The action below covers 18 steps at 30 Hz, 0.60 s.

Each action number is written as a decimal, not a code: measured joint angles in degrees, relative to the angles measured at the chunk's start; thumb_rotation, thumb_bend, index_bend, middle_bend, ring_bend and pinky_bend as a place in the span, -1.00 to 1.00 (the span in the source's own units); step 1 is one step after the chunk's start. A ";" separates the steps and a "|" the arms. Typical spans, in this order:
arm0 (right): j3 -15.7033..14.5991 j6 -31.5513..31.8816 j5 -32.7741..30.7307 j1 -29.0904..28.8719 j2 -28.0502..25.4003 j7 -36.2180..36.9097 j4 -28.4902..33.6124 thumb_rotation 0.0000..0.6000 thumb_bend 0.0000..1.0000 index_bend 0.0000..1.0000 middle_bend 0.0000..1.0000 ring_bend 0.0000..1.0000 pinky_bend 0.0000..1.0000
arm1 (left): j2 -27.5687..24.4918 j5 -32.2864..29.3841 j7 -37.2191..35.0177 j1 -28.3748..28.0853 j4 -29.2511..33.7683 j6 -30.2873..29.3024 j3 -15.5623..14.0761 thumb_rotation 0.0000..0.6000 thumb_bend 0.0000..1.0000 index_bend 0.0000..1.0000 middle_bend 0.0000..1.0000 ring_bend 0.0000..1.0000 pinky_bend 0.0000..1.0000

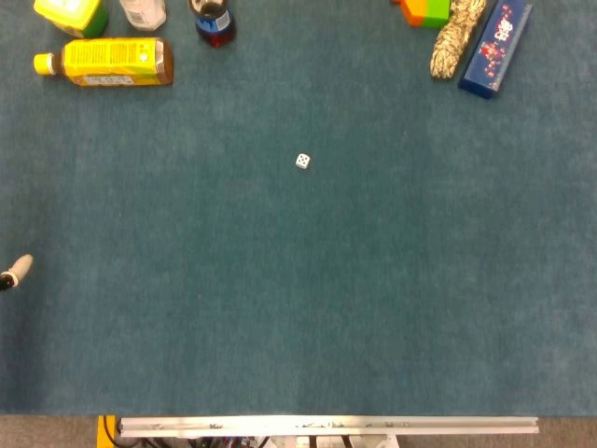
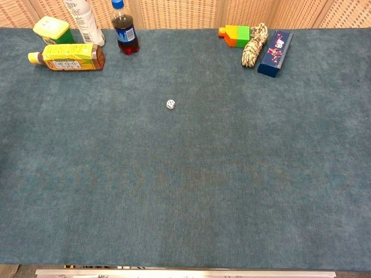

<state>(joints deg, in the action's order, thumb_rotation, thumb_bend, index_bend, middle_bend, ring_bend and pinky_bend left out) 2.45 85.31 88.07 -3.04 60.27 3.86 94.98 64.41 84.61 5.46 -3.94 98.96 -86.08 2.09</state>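
Table (image 1: 298, 308): blue felt-ish cloth, so anything round shoved sideways could roll rather than slide.
Tea bottle (image 1: 112, 62): closest thing to the fingers, up and a bit right of them, well apart. It lies on its side with a yellow label, yellow cap pointing left and brown tea inside. Main worry imo: it's round and lying down, so a grab that lands off-centre could roll it into the white bottle standing just beyond, and that one's tall enough to tip.
Box (image 1: 494, 47): dark blue, far right of the fingers, touching a rope bundle (image 1: 457, 37).
Left hand (image 1: 17, 272): only a pale fingertip pokes in at the head view's left edge. Can't tell if the fingers are apart or curled.
Right hand: neither view shows it.
Die (image 1: 303, 161): white with dots, alone mid-cloth, far right of the fingertip. Tiny, so easy to flick away with a clumsy pinch.
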 measured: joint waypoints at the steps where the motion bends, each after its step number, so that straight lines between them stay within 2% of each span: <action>1: -0.01 -0.05 0.01 -0.03 0.00 -0.04 0.02 1.00 -0.58 -1.00 -0.58 -0.77 -0.64 | 0.00 -0.04 0.01 0.00 -0.01 0.03 0.01 1.00 -0.73 -1.00 -1.00 -1.00 -1.00; 10: -0.16 -0.57 1.09 -0.67 -0.49 -0.33 0.75 1.00 -0.58 -1.00 -0.57 -0.77 -0.64 | -0.10 0.04 -0.08 0.15 0.02 0.06 -0.12 1.00 -0.73 -1.00 -1.00 -1.00 -1.00; 15: -0.31 -1.96 2.47 -1.95 -1.40 -0.07 2.11 1.00 -0.58 -1.00 -0.50 -0.75 -0.63 | -0.19 0.02 -0.29 0.20 0.05 0.13 -0.15 1.00 -0.73 -1.00 -1.00 -1.00 -1.00; 18: -0.19 -2.90 3.61 -3.20 -1.97 -0.52 3.23 1.00 -0.58 -0.97 -0.39 -0.55 -0.41 | -0.23 0.06 -0.30 0.18 0.06 0.21 -0.16 1.00 -0.73 -1.00 -1.00 -1.00 -1.00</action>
<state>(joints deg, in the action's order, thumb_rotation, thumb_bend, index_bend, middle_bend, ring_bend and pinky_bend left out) 2.26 82.41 91.69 -6.24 58.30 3.34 98.21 64.19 84.67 5.15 -3.76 99.02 -85.87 1.92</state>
